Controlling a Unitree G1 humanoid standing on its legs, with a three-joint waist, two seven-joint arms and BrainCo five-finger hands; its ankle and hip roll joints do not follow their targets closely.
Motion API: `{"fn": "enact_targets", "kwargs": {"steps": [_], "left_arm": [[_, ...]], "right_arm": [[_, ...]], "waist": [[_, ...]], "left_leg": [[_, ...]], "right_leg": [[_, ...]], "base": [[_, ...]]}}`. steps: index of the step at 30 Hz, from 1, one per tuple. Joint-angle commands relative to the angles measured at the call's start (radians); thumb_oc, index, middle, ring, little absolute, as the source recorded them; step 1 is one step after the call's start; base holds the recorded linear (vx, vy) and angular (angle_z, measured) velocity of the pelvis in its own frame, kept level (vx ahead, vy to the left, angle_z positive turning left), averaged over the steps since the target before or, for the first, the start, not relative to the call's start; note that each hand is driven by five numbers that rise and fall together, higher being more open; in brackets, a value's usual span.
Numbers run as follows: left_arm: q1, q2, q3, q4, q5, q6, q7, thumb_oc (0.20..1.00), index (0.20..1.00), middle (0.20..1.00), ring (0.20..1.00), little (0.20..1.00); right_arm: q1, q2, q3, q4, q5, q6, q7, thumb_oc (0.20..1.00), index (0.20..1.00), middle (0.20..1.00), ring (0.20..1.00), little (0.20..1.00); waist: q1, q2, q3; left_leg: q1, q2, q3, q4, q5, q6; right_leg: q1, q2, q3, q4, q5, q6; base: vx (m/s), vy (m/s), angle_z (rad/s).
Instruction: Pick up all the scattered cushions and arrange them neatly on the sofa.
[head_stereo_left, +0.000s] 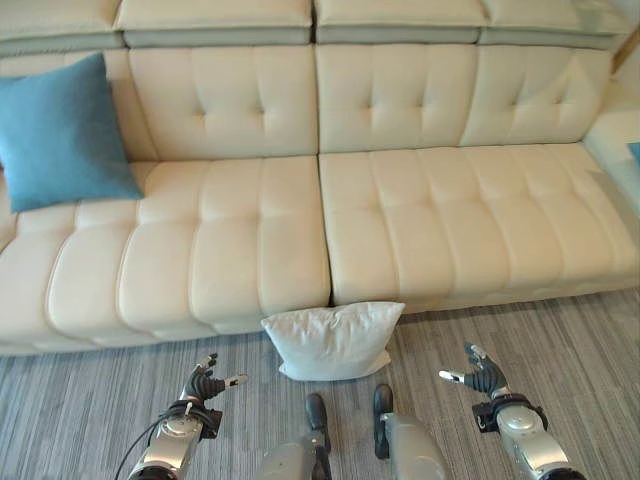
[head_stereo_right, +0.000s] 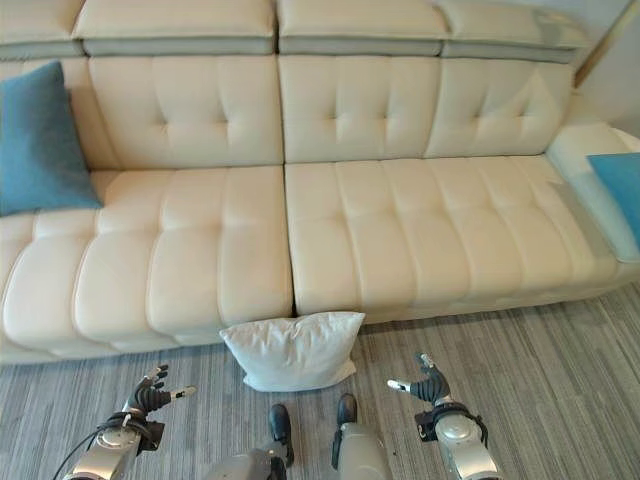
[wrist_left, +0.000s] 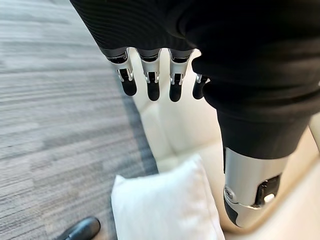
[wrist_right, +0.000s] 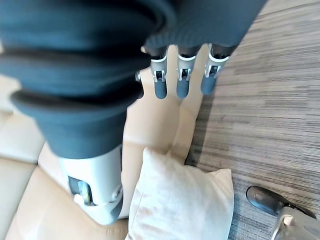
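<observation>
- the left hand's (head_stereo_left: 203, 385) fingers (wrist_left: 150, 85) were straight and slightly spread, thumb held apart, holding nothing, above the carpet (head_stereo_left: 80, 420).
- the right hand's (head_stereo_left: 480, 375) fingers (wrist_right: 182, 85) were likewise straight and apart, thumb out to the side, empty, also above the carpet.
- between the two hands, ahead of them, a white cushion (head_stereo_left: 335, 340) lay on the carpet, its far edge against the front of the sofa (head_stereo_left: 400, 200), about where the two seat sections met. neither hand touched it; both hands were about equally near it.
- the same white cushion showed past the fingers in both wrist views, with the sofa's cream front beyond.
- a teal cushion (head_stereo_left: 60, 130) stood tilted on the sofa's left seat, leaning on the backrest near the left end.
- another teal cushion (head_stereo_right: 620, 195) lay on the sofa's far right section, cut by the edge of the view.
- the sofa was cream, tufted, with a grey-edged headrest row along the top.
</observation>
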Motion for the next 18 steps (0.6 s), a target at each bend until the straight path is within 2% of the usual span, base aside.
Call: {"fn": "enact_targets", "kwargs": {"steps": [1,3,4,8,9,11,12,13,14,15,16,18], "left_arm": [[-0.051,0.026,0.011,-0.018,-0.034,-0.044,0.033,1.0,1.0,1.0,1.0,1.0],[-0.071,0.032,0.006,-0.01,-0.043,-0.047,0.044,1.0,1.0,1.0,1.0,1.0],[-0.105,0.035,-0.004,0.001,-0.074,-0.053,0.062,1.0,1.0,1.0,1.0,1.0],[-0.202,0.048,-0.011,0.039,-0.171,-0.083,0.105,1.0,1.0,1.0,1.0,1.0],[-0.204,0.048,-0.01,0.041,-0.172,-0.084,0.105,1.0,1.0,1.0,1.0,1.0],[-0.294,0.079,-0.024,0.053,-0.22,-0.102,0.128,1.0,1.0,1.0,1.0,1.0],[-0.294,0.079,-0.024,0.053,-0.22,-0.102,0.128,1.0,1.0,1.0,1.0,1.0],[-0.372,0.119,-0.04,0.061,-0.229,-0.103,0.142,1.0,1.0,1.0,1.0,1.0],[-0.403,0.135,-0.046,0.058,-0.234,-0.104,0.145,1.0,1.0,1.0,1.0,1.0],[-0.403,0.135,-0.046,0.058,-0.235,-0.104,0.145,1.0,1.0,1.0,1.0,1.0],[-0.473,0.171,-0.067,0.048,-0.241,-0.113,0.155,1.0,1.0,1.0,1.0,1.0],[-0.549,0.21,-0.097,0.059,-0.241,-0.114,0.16,1.0,1.0,1.0,1.0,1.0]], "right_arm": [[-0.112,-0.073,0.01,0.003,-0.015,-0.049,-0.063,1.0,1.0,1.0,1.0,1.0],[-0.138,-0.076,0.02,0.014,-0.017,-0.052,-0.074,1.0,1.0,1.0,1.0,1.0],[-0.184,-0.079,0.032,0.054,-0.008,-0.051,-0.102,1.0,1.0,1.0,1.0,1.0],[-0.303,-0.107,0.048,0.144,0.038,-0.057,-0.151,1.0,1.0,1.0,1.0,1.0],[-0.306,-0.107,0.049,0.146,0.039,-0.058,-0.151,1.0,1.0,1.0,1.0,1.0],[-0.416,-0.137,0.071,0.202,0.077,-0.059,-0.179,1.0,1.0,1.0,1.0,1.0],[-0.416,-0.137,0.071,0.202,0.077,-0.059,-0.179,1.0,1.0,1.0,1.0,1.0],[-0.503,-0.149,0.098,0.226,0.098,-0.057,-0.195,1.0,1.0,1.0,1.0,1.0],[-0.538,-0.147,0.108,0.24,0.107,-0.058,-0.2,1.0,1.0,1.0,1.0,1.0],[-0.538,-0.147,0.108,0.24,0.107,-0.058,-0.2,1.0,1.0,1.0,1.0,1.0],[-0.621,-0.163,0.132,0.269,0.132,-0.063,-0.216,1.0,1.0,1.0,1.0,1.0],[-0.713,-0.185,0.162,0.298,0.147,-0.066,-0.226,1.0,1.0,1.0,1.0,1.0]], "waist": [[0.012,0.006,0.039],[0.013,0.008,0.05],[0.017,0.019,0.073],[0.013,0.035,0.121],[0.013,0.036,0.119],[-0.002,0.042,0.139],[-0.002,0.042,0.137],[-0.013,0.043,0.158],[-0.013,0.044,0.156],[-0.013,0.044,0.154],[-0.018,0.049,0.169],[-0.019,0.057,0.173]], "left_leg": [[-0.089,0.113,0.018,0.23,-0.143,-0.091],[-0.129,0.118,0.016,0.263,-0.149,-0.091],[-0.179,0.125,0.006,0.315,-0.183,-0.1],[-0.35,0.143,0.019,0.424,-0.2,-0.099],[-0.356,0.144,0.019,0.428,-0.201,-0.099],[-0.532,0.178,0.038,0.545,-0.222,-0.098],[-0.534,0.178,0.038,0.546,-0.223,-0.098],[-0.653,0.198,0.037,0.635,-0.243,-0.097],[-0.717,0.209,0.036,0.673,-0.252,-0.095],[-0.719,0.209,0.036,0.674,-0.253,-0.095],[-0.826,0.225,0.035,0.743,-0.272,-0.091],[-0.936,0.232,0.029,0.812,-0.288,-0.087]], "right_leg": [[-0.012,0.001,-0.046,-0.012,0.068,0.026],[-0.045,-0.001,-0.045,0.009,0.063,0.021],[-0.093,0.0,-0.04,0.055,0.027,0.019],[-0.275,-0.003,-0.032,0.17,-0.003,0.005],[-0.281,-0.003,-0.032,0.174,-0.005,0.005],[-0.467,-0.003,-0.009,0.284,-0.024,-0.004],[-0.469,-0.003,-0.009,0.285,-0.024,-0.004],[-0.591,0.001,0.013,0.362,-0.035,-0.013],[-0.653,0.002,0.021,0.398,-0.042,-0.016],[-0.655,0.002,0.021,0.398,-0.043,-0.016],[-0.766,0.007,0.039,0.465,-0.053,-0.021],[-0.875,0.014,0.054,0.53,-0.065,-0.025]], "base": [[-0.12,-0.163,0.08],[-0.06,-0.108,0.16],[-0.02,-0.079,0.16],[-0.09,-0.08,0.06],[-0.15,-0.038,-0.02],[-0.14,-0.042,-0.06],[-0.13,-0.047,-0.07],[-0.11,-0.034,-0.07],[-0.11,-0.034,-0.05],[-0.07,-0.025,-0.15],[-0.05,-0.023,-0.18],[-0.02,-0.017,-0.15]]}}
